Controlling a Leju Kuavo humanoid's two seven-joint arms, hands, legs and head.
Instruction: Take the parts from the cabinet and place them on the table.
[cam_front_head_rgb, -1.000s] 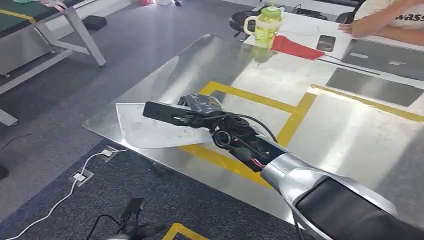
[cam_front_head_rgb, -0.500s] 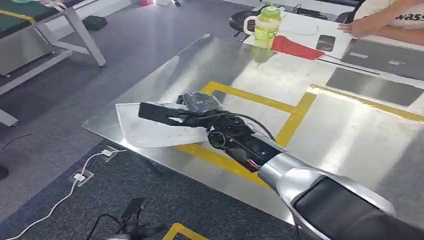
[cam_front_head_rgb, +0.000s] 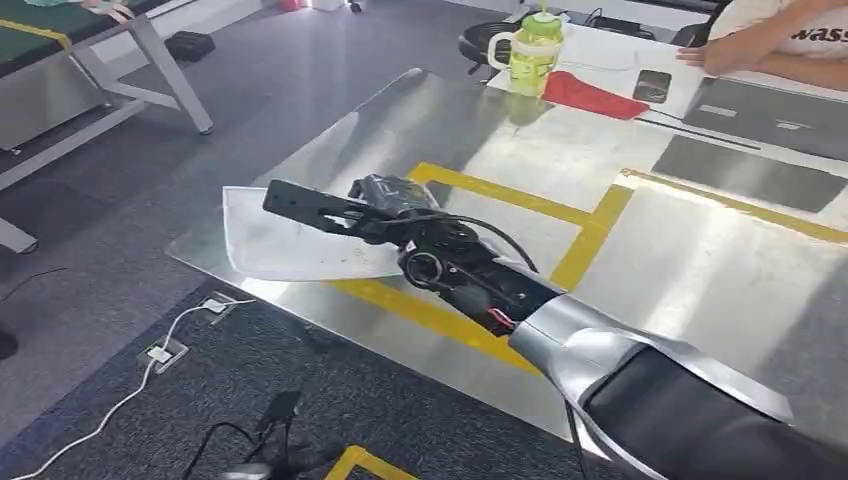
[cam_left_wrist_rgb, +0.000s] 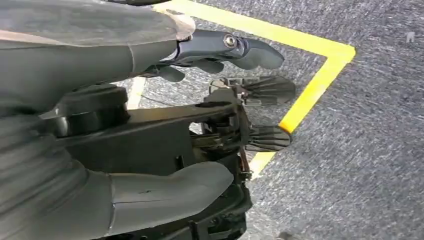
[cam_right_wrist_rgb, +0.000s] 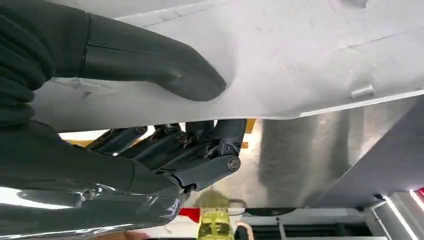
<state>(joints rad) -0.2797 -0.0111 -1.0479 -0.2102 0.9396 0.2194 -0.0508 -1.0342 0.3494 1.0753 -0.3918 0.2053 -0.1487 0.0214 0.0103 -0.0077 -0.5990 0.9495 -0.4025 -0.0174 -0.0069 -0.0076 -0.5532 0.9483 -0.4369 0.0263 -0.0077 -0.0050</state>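
A flat, pale grey-white panel part (cam_front_head_rgb: 290, 250) with angled edges, pinched by the right hand (cam_front_head_rgb: 395, 215); it lies low over the steel table (cam_front_head_rgb: 700, 290) at its near-left corner; one tip overhangs the left edge.

Head view high, looking down at table (cam_front_head_rgb: 700, 290); right wrist close over it (left faces floor (cam_left_wrist_rgb: 370, 150)).

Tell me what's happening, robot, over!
Right hand grips the white panel, thumb on one face, fingers on the other. Panel over the metal table's near corner. Left hand holds nothing, above the floor. Nothing in the way.
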